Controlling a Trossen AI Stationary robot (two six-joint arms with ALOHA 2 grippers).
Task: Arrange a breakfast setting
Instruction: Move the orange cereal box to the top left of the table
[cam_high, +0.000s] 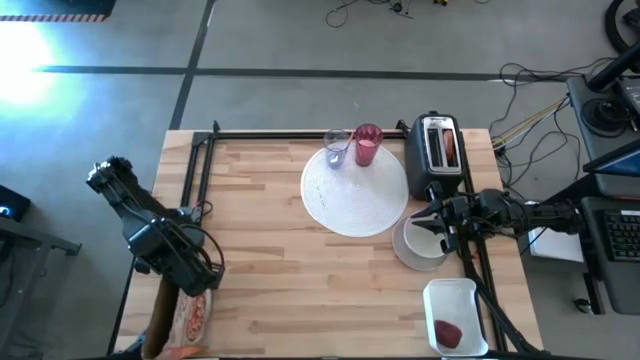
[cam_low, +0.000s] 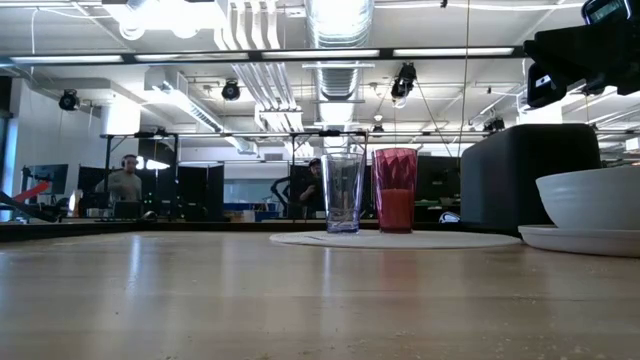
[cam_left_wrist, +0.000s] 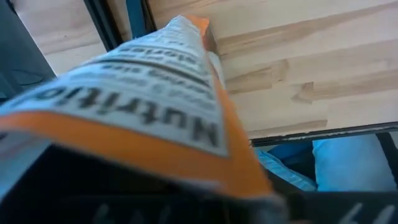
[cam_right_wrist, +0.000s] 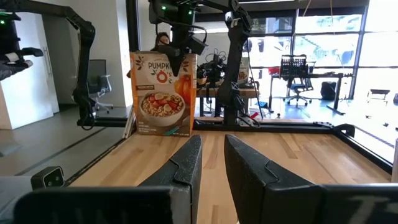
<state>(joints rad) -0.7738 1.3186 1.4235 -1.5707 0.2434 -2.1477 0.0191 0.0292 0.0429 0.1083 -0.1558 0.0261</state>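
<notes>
A cereal box (cam_right_wrist: 163, 93) stands at the table's near left corner (cam_high: 192, 318), and my left gripper (cam_right_wrist: 180, 55) is shut on its top from above. The round white plate (cam_high: 355, 190) lies at the far middle, with a clear tumbler (cam_high: 337, 150) and the pink tumbler (cam_high: 367, 145) on its far rim. The white bowl (cam_high: 418, 245) sits to the plate's right. My right gripper (cam_right_wrist: 212, 155) hovers level over the bowl, its fingers slightly apart and holding nothing. The browned bread (cam_high: 450, 148) stands in the toaster's slot. The dark-red fruit (cam_high: 447, 332) lies in the white tray. My left gripper holds the cereal box by its top edge (cam_right_wrist: 176, 56), coming from above with the fingers pointing down. The box stands upright below the gripper, its bottom (cam_right_wrist: 160, 132) at table level. The left wrist view shows only the box's nutrition side (cam_left_wrist: 155, 93); the fingers themselves are hidden.
The black-and-silver toaster (cam_high: 437, 150) stands at the far right, next to the plate. The rectangular white tray (cam_high: 455, 300) lies at the near right corner. A black rail (cam_high: 300, 135) runs along the table's far edge. Bare wood stretches across the middle and near side.
</notes>
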